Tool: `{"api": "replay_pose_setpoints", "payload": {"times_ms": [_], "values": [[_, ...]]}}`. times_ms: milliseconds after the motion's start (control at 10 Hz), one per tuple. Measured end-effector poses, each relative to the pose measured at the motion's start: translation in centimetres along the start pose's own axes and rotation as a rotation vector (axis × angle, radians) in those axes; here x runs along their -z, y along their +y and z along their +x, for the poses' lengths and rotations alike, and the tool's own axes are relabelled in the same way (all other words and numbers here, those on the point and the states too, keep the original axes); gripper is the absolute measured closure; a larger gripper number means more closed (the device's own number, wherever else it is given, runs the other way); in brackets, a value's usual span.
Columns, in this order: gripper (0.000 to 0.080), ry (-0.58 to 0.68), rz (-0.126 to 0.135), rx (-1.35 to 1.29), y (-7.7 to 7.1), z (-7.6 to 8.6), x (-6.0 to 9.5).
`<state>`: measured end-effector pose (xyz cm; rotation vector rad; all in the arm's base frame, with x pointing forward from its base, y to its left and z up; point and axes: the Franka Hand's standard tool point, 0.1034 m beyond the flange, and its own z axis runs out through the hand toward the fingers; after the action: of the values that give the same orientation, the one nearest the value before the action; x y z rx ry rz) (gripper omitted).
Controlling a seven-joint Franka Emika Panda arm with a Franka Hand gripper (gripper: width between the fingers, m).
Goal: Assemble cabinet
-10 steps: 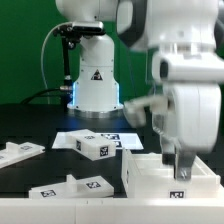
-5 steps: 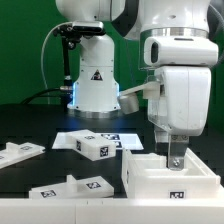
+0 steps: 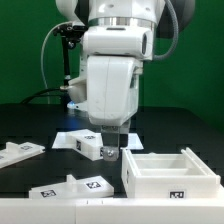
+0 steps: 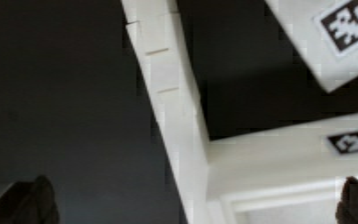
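Near right on the surface (image 3: 30, 128): cabinet box (image 3: 170, 176), left behind. Near left: flat panel (image 3: 76, 186), lying untouched. Near the front: gripper (image 3: 108, 148), shifted left off the box, jaws spread and empty, well in front of small block (image 3: 88, 146); probably next part to fetch.

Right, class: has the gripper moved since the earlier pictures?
Yes. From above the cabinet box, the gripper has shifted toward the exterior view's left, and is now past the box's left wall.
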<state>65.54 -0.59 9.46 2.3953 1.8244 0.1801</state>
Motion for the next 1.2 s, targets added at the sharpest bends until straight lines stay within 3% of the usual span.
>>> {"api": "replay_pose_setpoints", "payload": {"times_ms": [200,300,400,600,1000,1200], "values": [[0.0002,0.005,0.001,-0.050,0.0,-0.3,-0.1],[0.0002,0.023,-0.003,-0.236,0.3,-1.3,-0.4],[0.0002,0.031,0.009,-0.408,0.1,-2.2,-0.9],[0.0002,0.034,0.013,-0.558,0.2,-3.5,-1.5],[0.0002,0.034,0.020,-0.788,0.1,-3.2,-1.6],[0.0002,0.043,0.049,-0.998,-0.6,-6.6,-3.2]]}}
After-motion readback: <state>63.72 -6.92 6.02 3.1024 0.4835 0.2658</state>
